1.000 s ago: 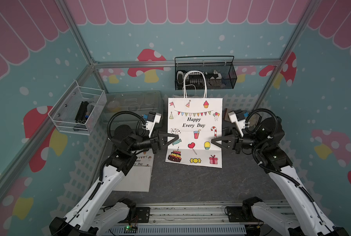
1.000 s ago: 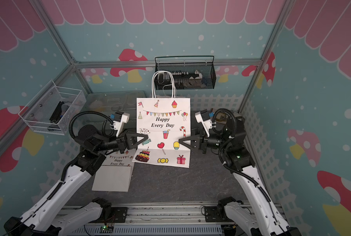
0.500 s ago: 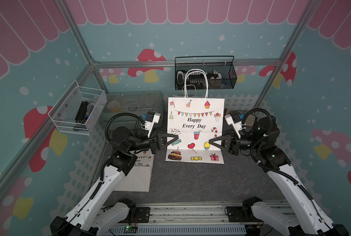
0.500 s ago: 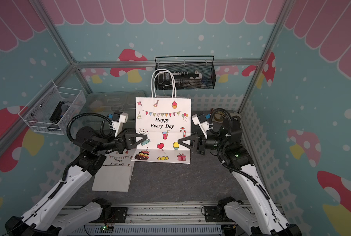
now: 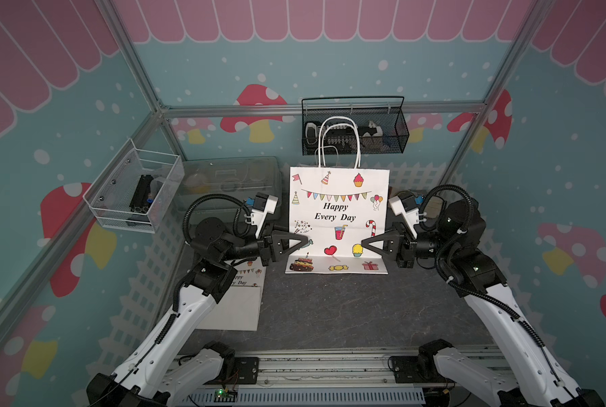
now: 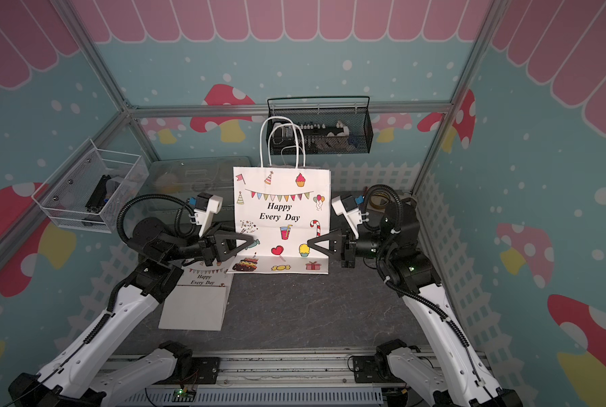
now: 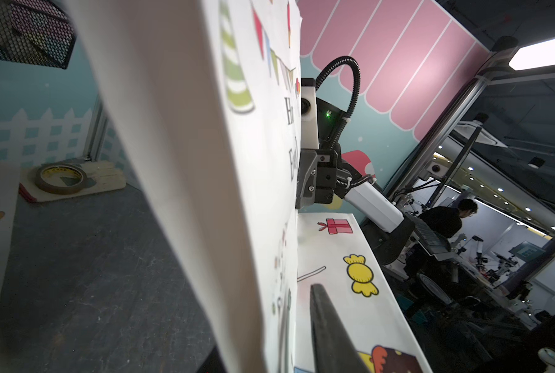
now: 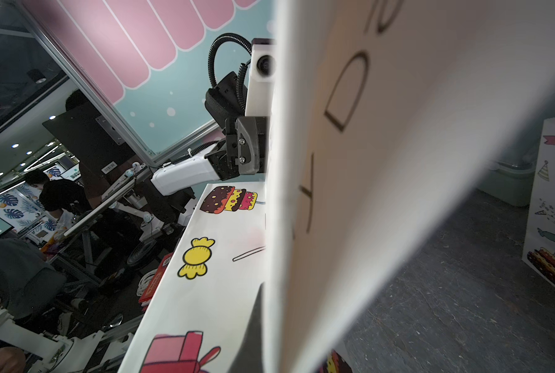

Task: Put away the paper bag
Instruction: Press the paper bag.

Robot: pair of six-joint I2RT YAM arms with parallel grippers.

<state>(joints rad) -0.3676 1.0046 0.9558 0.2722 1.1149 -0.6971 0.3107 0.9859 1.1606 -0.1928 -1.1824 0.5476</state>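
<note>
Here a white paper bag (image 5: 338, 211), printed with party motifs and the words "Happy Every Day", is held upright in the air above the centre of the dark grey, stone-textured mat (image 5: 329, 310), slightly toward 12 o'clock. Its white cord handles (image 5: 338, 117) rise in front of the black wire-mesh basket (image 5: 389, 141) on the back wall. Its printed base flap (image 5: 336, 267) is creased forward and juts out above the mat toward 6 o'clock. The left gripper (image 5: 307, 242) meets the bag's edge at 9 o'clock and the right gripper (image 5: 362, 243) meets the edge at 3 o'clock, both at the same height, well above the mat. The right gripper's fingers (image 8: 253, 329) are closed, pinching the paper edge. The left gripper's fingers (image 7: 327, 332) straddle the opposite edge, but whether they press the sheet cannot be told. The step in hand appears to be collapsing the bag flat. A second, already flattened paper bag (image 5: 234, 306) of the same print lies at 8 o'clock, which probably marks where this one belongs. To do the step well, both edges should be held at matching height and lowered together, so that the side panels fold along their existing creases rather than buckling. The grip should stay close to the edge, since thin matte paper dents and tears under a skewed pull. The broad front panel is smooth, stiff in its own plane and limp across it. The cord handles are soft loops that may snag on the basket.
</note>
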